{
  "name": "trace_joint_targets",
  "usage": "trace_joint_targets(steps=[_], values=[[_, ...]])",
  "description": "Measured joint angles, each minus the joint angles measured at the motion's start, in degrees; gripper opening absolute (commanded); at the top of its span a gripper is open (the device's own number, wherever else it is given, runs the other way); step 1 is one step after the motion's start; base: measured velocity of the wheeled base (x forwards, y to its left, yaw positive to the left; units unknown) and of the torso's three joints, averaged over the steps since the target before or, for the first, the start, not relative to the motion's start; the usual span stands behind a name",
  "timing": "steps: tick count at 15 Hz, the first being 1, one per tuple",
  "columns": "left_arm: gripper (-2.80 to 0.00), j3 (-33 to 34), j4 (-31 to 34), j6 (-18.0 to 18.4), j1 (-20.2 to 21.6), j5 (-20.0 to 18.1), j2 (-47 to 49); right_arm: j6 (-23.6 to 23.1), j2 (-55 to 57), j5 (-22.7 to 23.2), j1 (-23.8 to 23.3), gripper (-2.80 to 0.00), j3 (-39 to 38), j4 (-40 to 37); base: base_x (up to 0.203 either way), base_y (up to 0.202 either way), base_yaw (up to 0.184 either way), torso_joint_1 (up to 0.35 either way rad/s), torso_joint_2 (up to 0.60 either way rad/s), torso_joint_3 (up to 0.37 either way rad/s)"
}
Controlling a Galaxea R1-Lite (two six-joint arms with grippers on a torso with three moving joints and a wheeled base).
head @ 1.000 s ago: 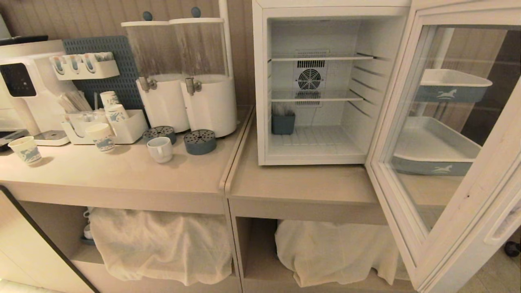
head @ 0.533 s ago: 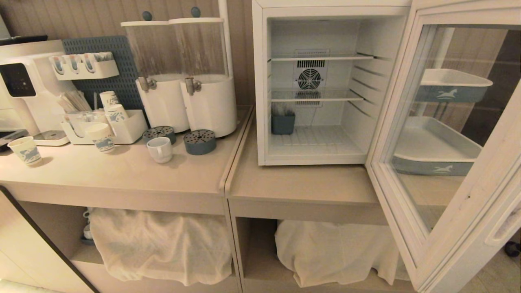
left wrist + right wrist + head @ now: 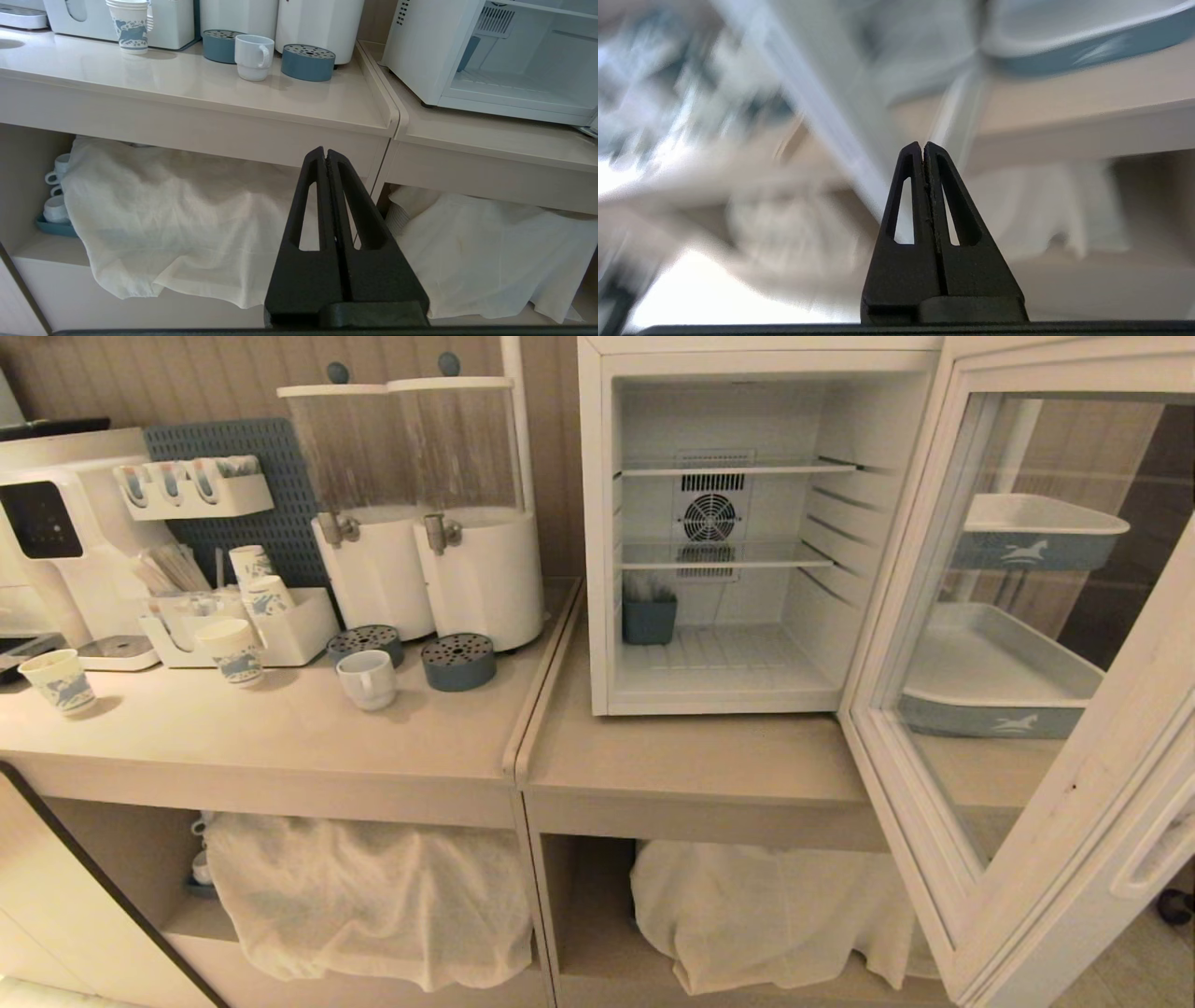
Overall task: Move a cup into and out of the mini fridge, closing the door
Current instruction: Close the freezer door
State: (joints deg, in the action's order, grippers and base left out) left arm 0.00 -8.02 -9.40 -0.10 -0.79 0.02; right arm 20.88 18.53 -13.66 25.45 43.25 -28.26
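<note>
The white cup [image 3: 367, 679] [image 3: 253, 56] stands on the left counter between two round blue drip trays, its handle toward the fridge side. The mini fridge [image 3: 719, 532] [image 3: 420, 56] stands open on the right counter, its clear shelves bare, a small blue bin [image 3: 650, 618] at its back left. Its glass door [image 3: 1018, 663] swings far out to the right. My left gripper [image 3: 325, 151] is shut and empty, low in front of the counter edge. My right gripper [image 3: 923, 144] is shut and empty, near the door frame, below counter height. Neither arm shows in the head view.
Two drink dispensers [image 3: 429, 513] stand behind the cup. Printed paper cups [image 3: 233, 651] and an organiser box [image 3: 299, 625] lie further left, beside a white machine [image 3: 56, 532]. White cloths [image 3: 373, 896] cover the shelves under the counter. Blue-and-white trays [image 3: 1018, 546] show through the door glass.
The head view is unchanged: cup, fridge and open door have kept still. No arm has come into that view.
</note>
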Motion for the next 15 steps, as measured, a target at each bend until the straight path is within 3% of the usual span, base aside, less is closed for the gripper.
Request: trace_joint_targets(steps=[2, 4, 7, 9, 12, 15], values=[[-2.80, 0.00, 0.00, -0.02, 0.00, 0.02, 0.00, -1.77, 3.79, 3.04, 5.11, -2.80, 0.48, -0.54, 0.000, 0.000, 0.000, 0.000, 0.00, 0.000], [-2.80, 0.00, 0.00, 0.00, -0.01, 0.00, 0.00, -1.60, 7.84, 4.13, 6.95, -2.80, 1.13, -0.85, 0.000, 0.000, 0.000, 0.000, 0.00, 0.000], [-2.80, 0.00, 0.00, 0.00, 0.00, 0.00, 0.00, 5.47, 16.34, 4.83, 7.13, -2.80, 3.61, 1.23, 0.000, 0.000, 0.000, 0.000, 0.00, 0.000], [-2.80, 0.00, 0.00, -0.02, 0.00, 0.02, 0.00, 11.95, 21.11, 8.72, 5.18, -2.80, 5.99, 3.19, 0.000, 0.000, 0.000, 0.000, 0.00, 0.000], [-2.80, 0.00, 0.00, -0.02, 0.00, 0.01, 0.00, 16.56, 24.90, 18.65, 0.77, -2.80, 7.81, 5.72, 0.000, 0.000, 0.000, 0.000, 0.00, 0.000], [-2.80, 0.00, 0.00, -0.02, 0.00, 0.01, 0.00, 21.56, 26.12, 21.79, -6.45, -2.80, 6.58, 10.48, 0.000, 0.000, 0.000, 0.000, 0.00, 0.000]])
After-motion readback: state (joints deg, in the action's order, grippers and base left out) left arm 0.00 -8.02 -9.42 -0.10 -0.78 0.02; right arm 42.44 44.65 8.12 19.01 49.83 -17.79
